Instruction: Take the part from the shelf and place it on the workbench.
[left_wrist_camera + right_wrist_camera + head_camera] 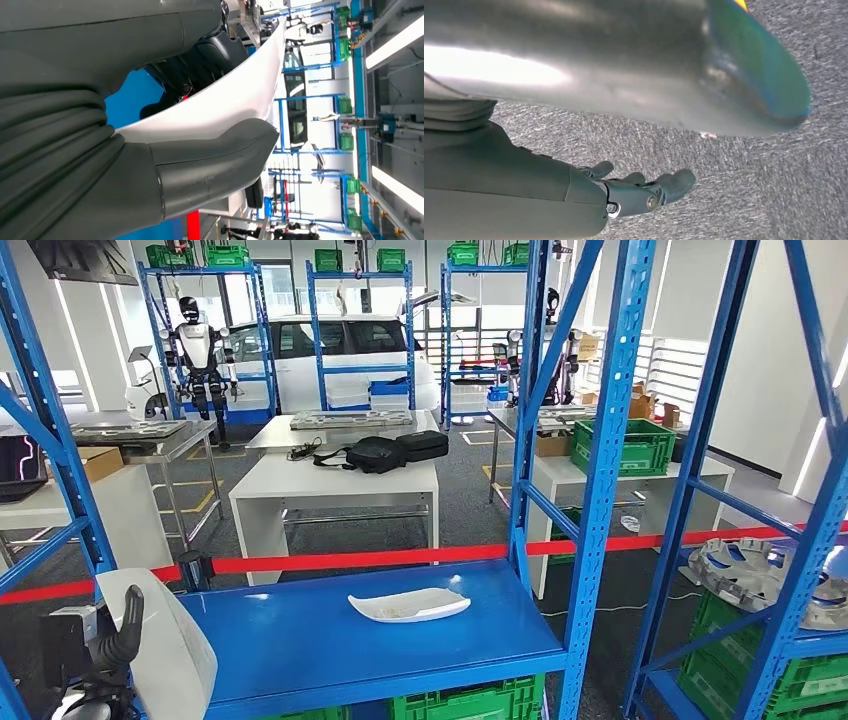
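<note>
The left hand (115, 640) gripped a curved white plastic part (165, 655) clear of the blue metal shelf (330, 640); the right hand (644, 192) hung empty, fingers loosely apart. Placing it remained.

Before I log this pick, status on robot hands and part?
Left robot hand holds a white part above the blue shelf. Right robot hand empty, over grey carpet. Second white part lies on shelf.

On the shelf (300, 640) a part (410, 605) lies right of centre, the left hand (110, 645) grips another part (165, 650) at its left end, and a worktop (330, 480) stands behind.
</note>
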Tool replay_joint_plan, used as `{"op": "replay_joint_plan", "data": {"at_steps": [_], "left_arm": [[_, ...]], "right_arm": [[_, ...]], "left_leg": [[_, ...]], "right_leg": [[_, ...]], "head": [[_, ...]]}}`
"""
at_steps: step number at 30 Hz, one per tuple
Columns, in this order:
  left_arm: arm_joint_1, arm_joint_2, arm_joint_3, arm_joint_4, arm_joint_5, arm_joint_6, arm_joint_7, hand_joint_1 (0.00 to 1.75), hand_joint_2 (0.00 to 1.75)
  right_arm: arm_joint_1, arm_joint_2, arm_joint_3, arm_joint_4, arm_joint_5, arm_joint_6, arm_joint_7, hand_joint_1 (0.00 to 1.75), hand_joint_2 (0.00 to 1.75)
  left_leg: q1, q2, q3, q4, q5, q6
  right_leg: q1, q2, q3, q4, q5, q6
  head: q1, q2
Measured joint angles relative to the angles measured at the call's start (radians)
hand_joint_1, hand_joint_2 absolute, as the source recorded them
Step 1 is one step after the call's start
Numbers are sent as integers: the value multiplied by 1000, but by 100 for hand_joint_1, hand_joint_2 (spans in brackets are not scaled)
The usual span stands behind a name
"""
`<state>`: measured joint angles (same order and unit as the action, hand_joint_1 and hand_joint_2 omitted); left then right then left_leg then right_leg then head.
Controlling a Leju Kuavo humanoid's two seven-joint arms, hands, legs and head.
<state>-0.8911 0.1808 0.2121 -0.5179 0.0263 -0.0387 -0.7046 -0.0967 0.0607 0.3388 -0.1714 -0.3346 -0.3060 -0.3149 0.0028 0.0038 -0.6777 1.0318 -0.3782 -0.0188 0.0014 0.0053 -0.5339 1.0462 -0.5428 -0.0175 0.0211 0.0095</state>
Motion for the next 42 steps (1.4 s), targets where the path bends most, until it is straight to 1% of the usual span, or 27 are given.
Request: {"op": "replay_joint_plan", "data": {"at_steps": [2,3,5,7,8,10,12,14,15,17,18,20,22,23,24,25,26,27,29,31,33,34,36,38,39,40,42], "left_arm": [[-1,1,0,3,-5,0,0,175,175],[-1,2,0,5,-6,0,0,175,175],[-3,4,0,10,-7,0,0,175,175],[-6,2,-3,16,-10,1,0,175,175],[-6,1,-5,19,-11,2,0,175,175],[-6,-4,-10,24,-14,5,0,175,175],[-7,-8,-16,24,-16,6,0,175,175],[-10,-14,-20,21,-18,6,0,175,175],[-12,-16,-21,20,-19,6,0,175,175],[-13,-20,-23,22,-19,6,0,175,175],[-14,-23,-23,23,-19,6,0,175,175],[-14,-28,-23,23,-19,6,0,175,175],[-14,-31,-24,24,-19,6,0,175,175],[-13,-31,-24,25,-19,6,0,175,175],[-11,-32,-24,26,-19,5,0,175,175],[-10,-32,-24,27,-19,5,0,175,175],[-8,-32,-24,27,-19,4,0,175,175],[-7,-32,-24,27,-19,2,0,175,175],[-6,-31,-24,25,-19,-2,0,175,175],[-7,-32,-24,24,-19,-5,-1,175,175],[-7,-33,-24,25,-19,-6,0,175,175],[-6,-33,-24,26,-19,-6,0,175,175],[-7,-33,-24,27,-19,-6,0,175,175],[-6,-34,-24,30,-19,-6,0,175,175],[-5,-34,-24,31,-19,-6,0,175,175],[-4,-35,-24,32,-19,-5,0,175,175],[-4,-36,-24,33,-19,-5,0,175,175]], "right_arm": [[-1,0,0,0,0,1,1,0,0],[-2,0,0,0,0,1,2,0,0],[-3,0,0,0,-1,1,4,0,0],[-3,0,0,0,-2,1,1,0,0],[-2,0,0,0,-3,1,-1,0,0],[0,0,0,0,-4,1,-6,0,0],[1,0,0,0,-4,1,-7,0,0],[2,-1,-1,0,-4,1,-8,0,0],[3,-1,-1,0,-4,1,-8,0,0],[8,-1,-1,0,-5,0,-8,0,0],[11,-1,-1,0,-5,0,-8,0,0],[16,-1,-2,0,-5,0,-8,0,0],[16,-1,-2,0,-5,0,-8,0,0],[16,-1,-2,0,-5,0,-8,0,0],[15,-1,-2,0,-5,0,-8,0,0],[15,-1,-2,0,-4,0,-8,0,0],[14,-1,-2,0,-4,0,-7,0,0],[13,-2,-2,0,-4,0,-6,0,0],[10,-3,-2,0,-4,0,-5,0,0],[9,-3,-2,0,-4,-1,-4,0,0],[9,-3,-2,0,-5,-2,-4,0,0],[9,-4,-2,0,-6,-2,-4,0,0],[9,-4,-4,0,-9,-2,-6,0,0],[11,-4,-5,0,-11,-3,-8,0,0],[11,-4,-5,0,-12,-4,-8,0,0],[11,-4,-6,0,-12,-5,-8,0,0],[11,-4,-6,0,-12,-8,-8,0,0]], "left_leg": [[3,0,-2,-3,12,-12],[4,-1,-9,4,0,-18],[8,-2,-34,70,-78,-28],[10,-2,-58,191,-171,-37],[10,-2,-61,243,-188,-40],[12,-2,-27,265,-160,-42],[14,-2,71,163,-130,-39],[9,-5,162,31,-154,-28],[5,-6,179,-4,-167,-20],[1,-6,170,-19,-154,2],[1,-3,163,-21,-142,12],[4,0,138,-25,-113,28],[1,0,103,-23,-84,34],[0,-1,83,-21,-69,35],[-2,-1,63,-20,-55,35],[-2,-1,44,-17,-42,33],[-3,-1,26,-14,-30,32],[-3,-1,11,-10,-19,29],[-4,0,-7,-4,0,19],[-4,2,-11,-7,18,8],[-2,0,-16,-10,24,-4],[-1,-1,-24,3,2,-11],[2,-3,-48,86,-94,-24],[5,-2,-70,218,-180,-35],[7,-2,-70,267,-189,-38],[8,-2,-58,288,-177,-39],[10,-2,18,227,-130,-39]], "right_leg": [[0,-2,-10,-6,15,-13],[-2,-4,-18,-8,27,-20],[-6,-7,-41,-12,53,-31],[-6,-8,-70,-12,79,-34],[-6,-9,-86,-11,92,-33],[-6,-10,-120,-11,118,-30],[-6,-9,-148,-10,143,-23],[-5,-8,-163,-11,167,-12],[-5,-8,-166,-15,179,-5],[-8,-6,-169,-26,202,9],[-10,-5,-174,-24,197,15],[-12,-4,-200,37,120,22],[-11,-4,-233,169,9,24],[-10,-4,-241,231,-17,23],[-8,-4,-235,269,-17,21],[-6,-4,-214,275,3,18],[-3,-3,-174,246,29,14],[-1,-3,-119,187,40,9],[6,-2,-17,47,17,0],[11,-1,17,-18,-6,-7],[9,-4,4,-21,13,-16],[7,-6,-5,-24,26,-23],[3,-9,-30,-27,54,-31],[2,-10,-61,-25,81,-33],[2,-11,-78,-24,94,-32],[2,-11,-95,-22,107,-30],[1,-12,-127,-18,130,-25]], "head": [[0,0],[-2,0],[-3,0],[-5,0],[-6,0],[-6,0],[-7,0],[-6,0],[-6,0],[-5,0],[-5,0],[-3,0],[-1,0],[0,0],[0,0],[0,0],[1,0],[1,0],[1,0],[0,0],[0,0],[-1,0],[-2,0],[-3,0],[-3,0],[-4,0],[-4,0]]}}
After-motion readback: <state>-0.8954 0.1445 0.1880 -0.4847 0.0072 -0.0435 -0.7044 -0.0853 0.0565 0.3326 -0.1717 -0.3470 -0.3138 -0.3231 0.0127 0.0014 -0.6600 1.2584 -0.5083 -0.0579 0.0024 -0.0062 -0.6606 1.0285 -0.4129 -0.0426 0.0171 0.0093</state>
